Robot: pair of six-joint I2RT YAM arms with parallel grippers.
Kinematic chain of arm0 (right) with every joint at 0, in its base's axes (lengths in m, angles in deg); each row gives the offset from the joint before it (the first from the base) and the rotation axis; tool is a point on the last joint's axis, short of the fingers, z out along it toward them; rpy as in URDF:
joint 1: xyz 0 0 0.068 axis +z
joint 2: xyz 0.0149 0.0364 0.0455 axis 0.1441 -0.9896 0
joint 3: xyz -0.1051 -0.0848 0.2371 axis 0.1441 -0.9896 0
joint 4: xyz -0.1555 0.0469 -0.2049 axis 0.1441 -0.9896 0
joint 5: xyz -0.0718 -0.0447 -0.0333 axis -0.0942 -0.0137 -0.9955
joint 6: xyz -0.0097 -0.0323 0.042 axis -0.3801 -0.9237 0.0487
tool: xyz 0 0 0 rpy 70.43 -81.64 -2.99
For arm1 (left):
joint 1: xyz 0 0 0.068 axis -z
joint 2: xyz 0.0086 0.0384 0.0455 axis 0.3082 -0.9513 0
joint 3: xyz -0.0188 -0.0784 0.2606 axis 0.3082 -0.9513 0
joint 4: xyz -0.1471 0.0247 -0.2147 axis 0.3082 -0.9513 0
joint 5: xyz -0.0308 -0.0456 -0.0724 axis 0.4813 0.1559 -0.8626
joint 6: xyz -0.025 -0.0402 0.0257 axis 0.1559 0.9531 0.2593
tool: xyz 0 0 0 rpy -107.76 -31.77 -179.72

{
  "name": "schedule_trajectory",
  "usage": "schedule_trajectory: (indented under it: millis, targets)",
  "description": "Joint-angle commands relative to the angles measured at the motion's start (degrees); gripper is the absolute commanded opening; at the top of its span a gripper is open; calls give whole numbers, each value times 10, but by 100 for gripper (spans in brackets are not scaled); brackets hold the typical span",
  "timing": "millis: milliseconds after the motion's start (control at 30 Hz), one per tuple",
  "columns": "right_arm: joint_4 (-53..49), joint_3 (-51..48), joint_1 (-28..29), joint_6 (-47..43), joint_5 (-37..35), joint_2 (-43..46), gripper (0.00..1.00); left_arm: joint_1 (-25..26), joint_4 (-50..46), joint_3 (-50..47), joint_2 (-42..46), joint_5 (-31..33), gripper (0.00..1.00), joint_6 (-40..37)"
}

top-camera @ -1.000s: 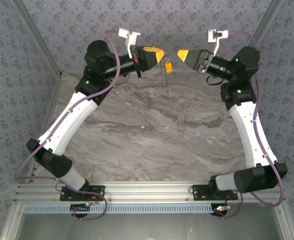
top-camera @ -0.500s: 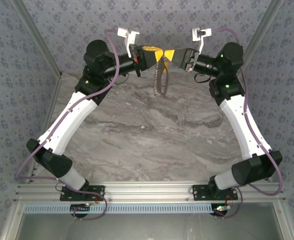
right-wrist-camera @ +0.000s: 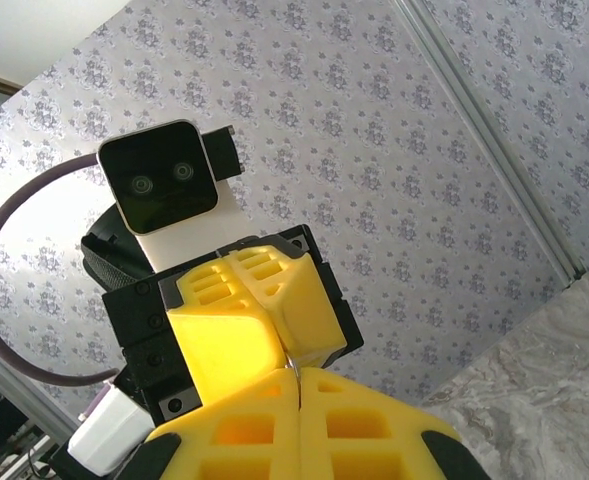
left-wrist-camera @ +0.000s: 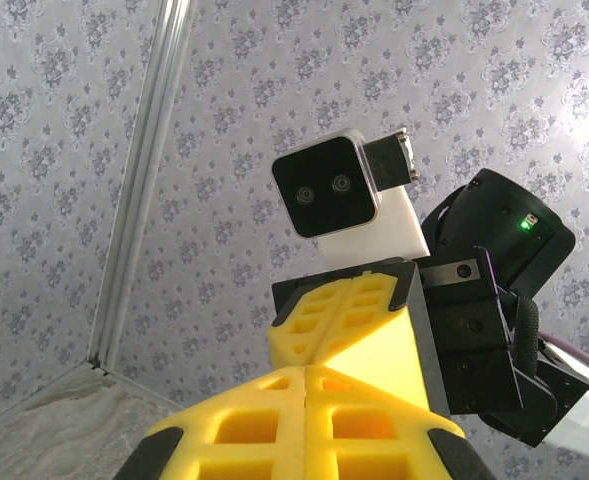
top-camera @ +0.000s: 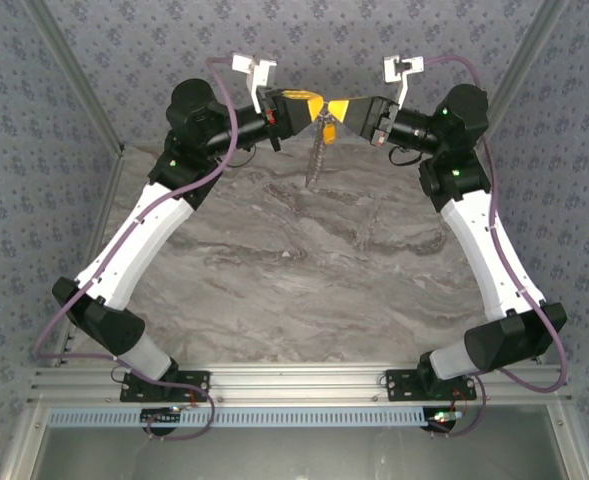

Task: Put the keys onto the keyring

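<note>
Far above the table (top-camera: 274, 260), centre, my left gripper (top-camera: 317, 103) is clamped on the top of the keyring (top-camera: 317, 150), a thin silvery chain dangling free. My right gripper (top-camera: 336, 106), fingers together, meets it tip to tip.

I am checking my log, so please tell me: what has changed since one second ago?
The right gripper swung toward the left gripper across the gap, and their fingertips now meet. The keyring hanging from the left gripper swung slightly left. Whether the right gripper took hold of it cannot be told. The left gripper barely moved; it stayed shut, while the right gripper closed.
</note>
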Motion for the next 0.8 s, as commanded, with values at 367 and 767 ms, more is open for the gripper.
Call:
schedule_trajectory:
  millis: [367,767]
  targets:
    - [-446,169,-40,-334,-7,-15,0,-39,-175,93,10,-82,56,-95]
    - [-671,280,-25,-478,5,-64,0,-34,-395,235,-84,-177,55,-179]
